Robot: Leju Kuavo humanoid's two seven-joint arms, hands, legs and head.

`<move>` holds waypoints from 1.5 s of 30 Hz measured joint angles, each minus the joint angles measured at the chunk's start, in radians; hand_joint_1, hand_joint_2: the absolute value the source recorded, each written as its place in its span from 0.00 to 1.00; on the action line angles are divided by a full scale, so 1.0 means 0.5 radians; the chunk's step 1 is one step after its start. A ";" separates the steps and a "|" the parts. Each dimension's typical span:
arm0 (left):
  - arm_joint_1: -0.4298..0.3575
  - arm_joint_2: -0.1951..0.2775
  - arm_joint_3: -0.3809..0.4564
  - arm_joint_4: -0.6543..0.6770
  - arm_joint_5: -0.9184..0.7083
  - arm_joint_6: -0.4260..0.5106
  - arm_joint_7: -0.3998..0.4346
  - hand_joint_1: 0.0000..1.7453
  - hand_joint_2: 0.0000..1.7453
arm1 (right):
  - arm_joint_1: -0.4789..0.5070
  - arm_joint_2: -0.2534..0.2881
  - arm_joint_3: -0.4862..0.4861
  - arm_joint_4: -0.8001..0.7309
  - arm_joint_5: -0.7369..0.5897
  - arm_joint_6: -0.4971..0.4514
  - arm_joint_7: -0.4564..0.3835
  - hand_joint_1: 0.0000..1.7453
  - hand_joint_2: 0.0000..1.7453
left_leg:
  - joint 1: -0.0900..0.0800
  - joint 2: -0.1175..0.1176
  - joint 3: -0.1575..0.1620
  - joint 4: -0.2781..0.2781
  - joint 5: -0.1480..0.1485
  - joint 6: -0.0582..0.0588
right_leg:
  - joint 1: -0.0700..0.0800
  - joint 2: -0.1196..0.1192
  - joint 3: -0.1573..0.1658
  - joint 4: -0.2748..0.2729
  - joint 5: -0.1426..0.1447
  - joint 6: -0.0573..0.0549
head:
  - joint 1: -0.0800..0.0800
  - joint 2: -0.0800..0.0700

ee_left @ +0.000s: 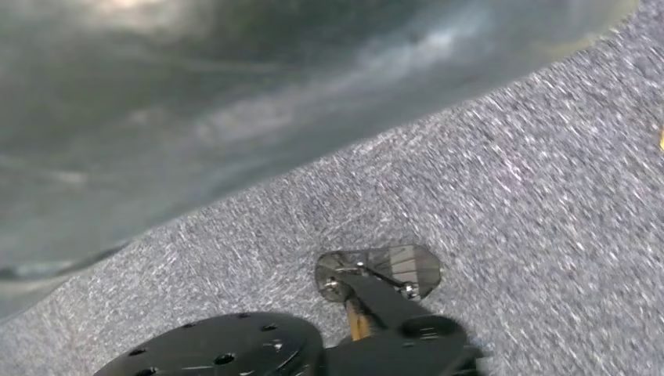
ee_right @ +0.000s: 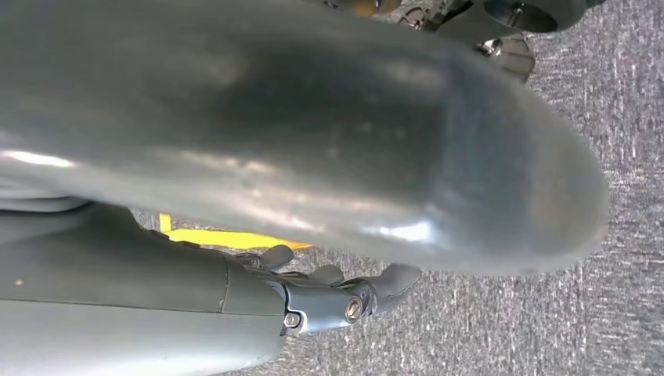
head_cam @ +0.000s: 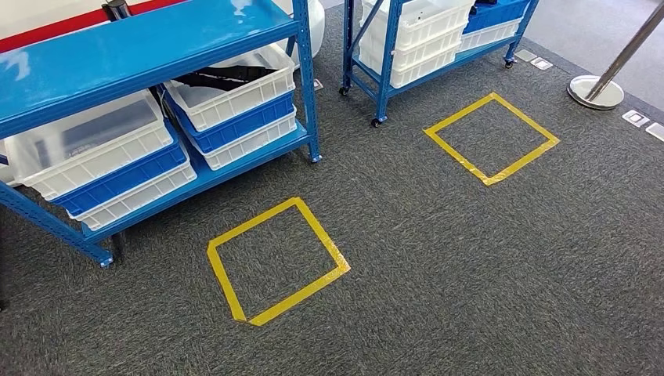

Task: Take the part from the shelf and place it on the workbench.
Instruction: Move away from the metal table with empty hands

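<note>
No legible text, label, brand, number or sign is found in any view. The only markings are plain ones: two unlettered yellow tape squares on the grey carpet, one at lower centre of the head view [head_cam: 276, 261] and one at upper right [head_cam: 492, 139]. The white and blue bins [head_cam: 102, 157] on the blue shelf [head_cam: 149, 39] at upper left carry no readable labels.

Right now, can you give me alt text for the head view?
Two blue metal shelves, a near shelf and a far shelf, hold stacked white and blue bins on grey carpet. Two yellow tape squares mark the floor before them, and a stanchion base stands far right.
</note>
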 joint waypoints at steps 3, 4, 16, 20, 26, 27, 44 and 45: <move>0.004 0.001 0.000 0.001 -0.002 -0.008 0.017 0.00 0.00 | 0.002 0.000 0.000 0.000 0.000 0.000 0.000 0.00 0.00 | 0.005 0.003 -0.061 0.048 0.070 -0.004 | 0.000 0.004 0.034 0.001 -0.022 -0.009 | 0.000 0.000; 0.005 0.002 0.000 0.001 -0.003 -0.009 0.020 0.00 0.00 | 0.004 0.001 0.000 0.000 0.000 0.000 0.000 0.00 0.00 | 0.007 0.007 -0.012 -0.075 0.156 -0.001 | -0.001 0.006 0.051 0.001 -0.033 -0.004 | -0.001 0.000; 0.000 0.003 -0.001 0.001 -0.015 -0.013 0.045 0.00 0.00 | 0.004 0.006 0.000 0.000 -0.003 0.003 0.001 0.00 0.00 | -0.002 -0.001 0.171 -0.454 0.249 0.102 | 0.014 0.004 -0.249 0.535 -0.262 0.054 | 0.008 0.000; 0.001 0.001 -0.001 0.001 -0.017 -0.013 0.061 0.00 0.00 | 0.008 0.004 -0.001 0.000 -0.002 0.005 0.006 0.00 0.00 | -0.003 -0.016 0.209 -0.454 0.219 0.095 | 0.012 0.003 -0.214 0.284 -0.070 0.110 | 0.013 0.000; 0.000 0.002 -0.001 0.001 -0.017 -0.012 0.065 0.00 0.00 | 0.004 0.006 -0.004 0.000 -0.003 0.005 0.007 0.00 0.00 | -0.019 -0.020 0.240 -0.445 0.165 0.037 | 0.016 0.007 -0.082 0.019 0.048 0.032 | 0.014 0.000; 0.000 0.003 -0.001 0.000 -0.017 -0.012 0.065 0.00 0.00 | 0.004 0.006 -0.005 0.000 -0.003 0.005 0.006 0.00 0.00 | -0.015 -0.014 0.227 -0.403 0.139 0.027 | 0.009 0.007 -0.073 0.016 0.045 0.018 | 0.012 0.000; 0.006 0.004 -0.002 0.001 -0.040 -0.021 0.084 0.00 0.00 | 0.008 0.015 -0.016 0.001 0.000 0.011 0.006 0.00 0.00 | 0.001 0.001 0.173 -0.450 0.246 0.093 | 0.017 0.013 -0.058 0.212 -0.163 0.053 | 0.012 0.000; 0.004 0.004 -0.002 0.001 -0.040 -0.021 0.084 0.00 0.00 | 0.008 0.015 -0.016 0.001 0.000 0.011 0.006 0.00 0.00 | 0.000 0.001 0.177 -0.451 0.240 0.104 | 0.018 0.013 -0.143 0.354 -0.212 0.048 | 0.016 0.000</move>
